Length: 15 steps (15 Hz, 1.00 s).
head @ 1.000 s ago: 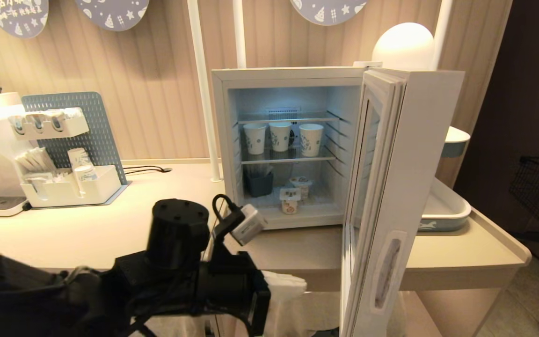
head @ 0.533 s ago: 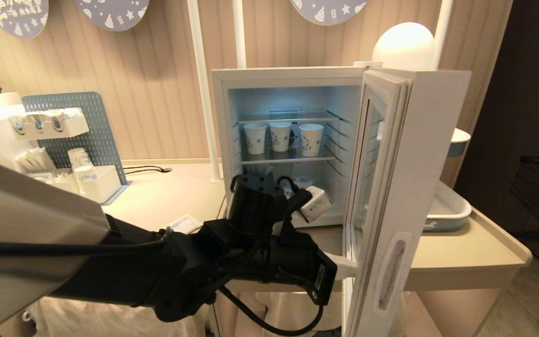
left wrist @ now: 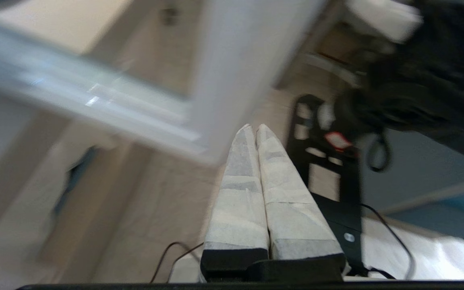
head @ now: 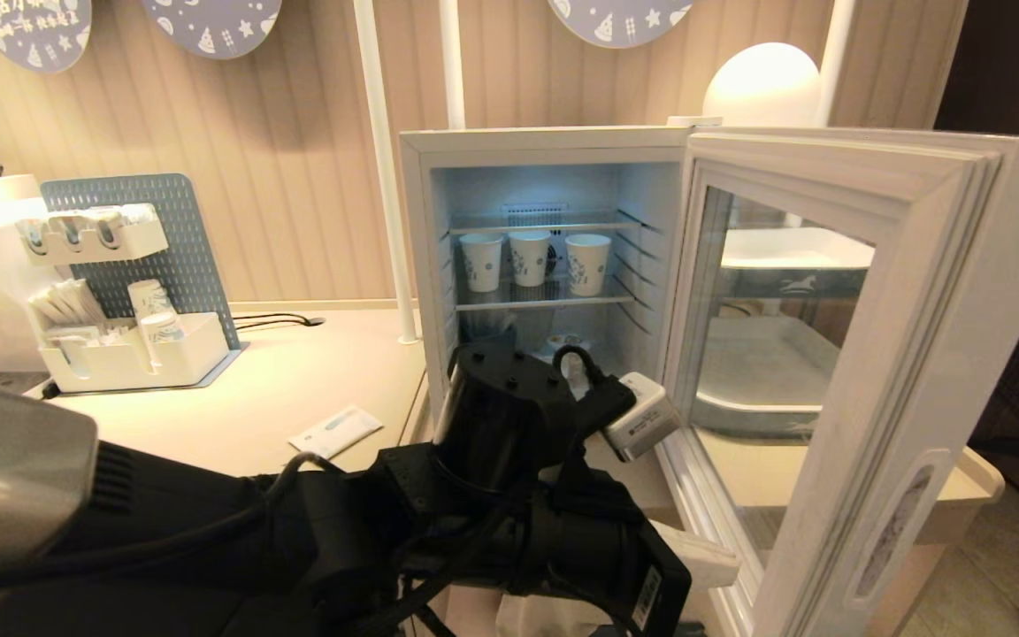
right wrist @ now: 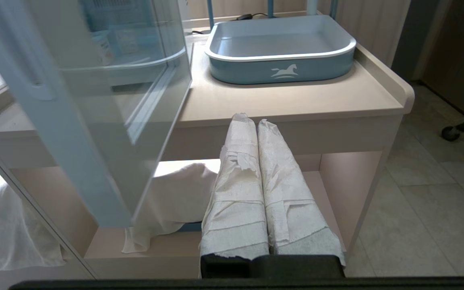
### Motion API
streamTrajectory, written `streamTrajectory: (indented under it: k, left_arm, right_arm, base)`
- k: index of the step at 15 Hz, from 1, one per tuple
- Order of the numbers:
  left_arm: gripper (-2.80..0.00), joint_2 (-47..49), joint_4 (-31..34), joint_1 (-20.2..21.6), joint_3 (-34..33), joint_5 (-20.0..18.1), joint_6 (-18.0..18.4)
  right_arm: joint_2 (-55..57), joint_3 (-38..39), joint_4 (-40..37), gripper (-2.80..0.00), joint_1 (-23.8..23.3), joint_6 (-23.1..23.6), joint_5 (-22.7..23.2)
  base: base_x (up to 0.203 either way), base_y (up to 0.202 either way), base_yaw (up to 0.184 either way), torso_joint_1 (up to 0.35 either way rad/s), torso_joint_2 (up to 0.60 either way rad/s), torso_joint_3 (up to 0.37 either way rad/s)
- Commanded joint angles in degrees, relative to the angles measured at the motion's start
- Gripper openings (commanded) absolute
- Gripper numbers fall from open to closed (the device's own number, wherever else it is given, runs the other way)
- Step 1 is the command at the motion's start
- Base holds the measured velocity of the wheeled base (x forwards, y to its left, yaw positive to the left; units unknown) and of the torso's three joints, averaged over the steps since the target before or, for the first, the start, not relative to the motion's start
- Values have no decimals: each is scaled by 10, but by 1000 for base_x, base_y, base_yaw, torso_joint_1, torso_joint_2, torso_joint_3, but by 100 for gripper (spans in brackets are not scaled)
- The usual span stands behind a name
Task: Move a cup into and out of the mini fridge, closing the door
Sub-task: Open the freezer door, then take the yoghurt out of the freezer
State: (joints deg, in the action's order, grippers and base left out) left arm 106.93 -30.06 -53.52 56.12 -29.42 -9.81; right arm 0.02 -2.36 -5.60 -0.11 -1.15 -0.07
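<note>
Door (head: 863, 372) of mini fridge (head: 545, 141) standing wide open, left gripper (head: 704, 562) at its inner lower edge.
Left gripper fingers pressed together, empty, beside the door frame. Three cups (head: 532, 258) stand on the middle wire shelf inside. Right gripper (right wrist: 252, 121) hangs below the countertop (right wrist: 296, 100), fingers together, near the blue tray (right wrist: 280, 72).

left tool (left wrist: 255, 128) closed, arm extended | right tool (right wrist: 256, 121) closed
</note>
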Motion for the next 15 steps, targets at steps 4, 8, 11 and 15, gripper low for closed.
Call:
streamTrajectory:
  k: [4,8,11,15]
  left_arm:
    - [-280,-172,136,14,-23,215,-3]
    - [-280,-453,370,63,10,375,-2]
    - [-280,-654,555,227,37,420,-5]
    - [-280,-898,675,469,-25,334,7]
  right_arm:
    - [0,0,0,-280,0,0,0]
    - [0,0,-1,-280,0,1,0]
    - [0,0,-1,-280,0,1,0]
    - [0,-1,-1,-280,0,1,0]
  base:
    - [0,0,0,0,0,0]
    - [0,0,0,0,0,0]
    - [0,0,0,0,0,0]
    - [0,0,0,0,0,0]
